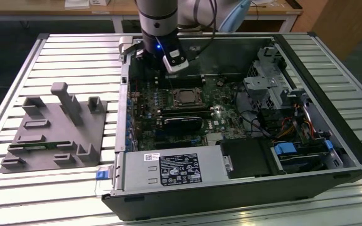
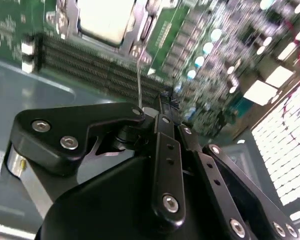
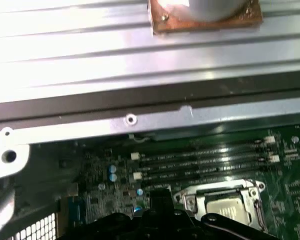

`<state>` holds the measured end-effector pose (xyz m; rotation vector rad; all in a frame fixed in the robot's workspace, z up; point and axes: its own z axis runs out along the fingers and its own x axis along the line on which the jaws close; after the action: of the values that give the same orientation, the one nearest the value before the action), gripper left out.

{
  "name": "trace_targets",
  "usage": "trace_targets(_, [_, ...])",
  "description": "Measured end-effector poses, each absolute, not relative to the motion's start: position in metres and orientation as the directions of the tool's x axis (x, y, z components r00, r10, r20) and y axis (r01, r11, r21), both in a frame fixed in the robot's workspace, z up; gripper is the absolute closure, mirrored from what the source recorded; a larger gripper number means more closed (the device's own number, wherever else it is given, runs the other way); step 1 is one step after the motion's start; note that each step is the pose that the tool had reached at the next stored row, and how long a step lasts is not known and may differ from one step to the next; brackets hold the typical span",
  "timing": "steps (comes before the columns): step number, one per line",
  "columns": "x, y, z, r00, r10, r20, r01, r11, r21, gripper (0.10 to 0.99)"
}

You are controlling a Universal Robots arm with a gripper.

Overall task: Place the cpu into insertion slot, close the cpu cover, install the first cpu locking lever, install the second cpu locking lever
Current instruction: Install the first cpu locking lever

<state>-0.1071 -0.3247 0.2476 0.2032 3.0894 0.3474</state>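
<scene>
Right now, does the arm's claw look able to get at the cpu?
Probably yes. The claw hangs inside the open case, close to the seated cpu. Only the low memory slots and a thin raised locking lever lie between them.

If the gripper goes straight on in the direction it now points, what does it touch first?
Probably the long memory slots beside the cpu, though depth is unclear; the gripper hangs above the motherboard there.

Green motherboard (image 3: 92, 172): cpu (image 3: 225, 209) framed by silver cpu cover (image 3: 216, 186), just beside tool (image 3: 159, 212); black memory slots (image 3: 205, 161) beyond it; case wall (image 3: 140, 122) and slatted tabletop (image 3: 140, 50) farther off.
</scene>
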Motion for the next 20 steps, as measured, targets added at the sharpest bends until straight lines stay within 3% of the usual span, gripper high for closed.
trace_targets(2, [-0.107,-0.325,0.248,-0.991,0.132,-0.009,0.126,0.963,0.238,0.98])
trace_targets(20, [-0.058,-0.325,0.248,-0.991,0.132,-0.003,0.128,0.963,0.238,0.98])
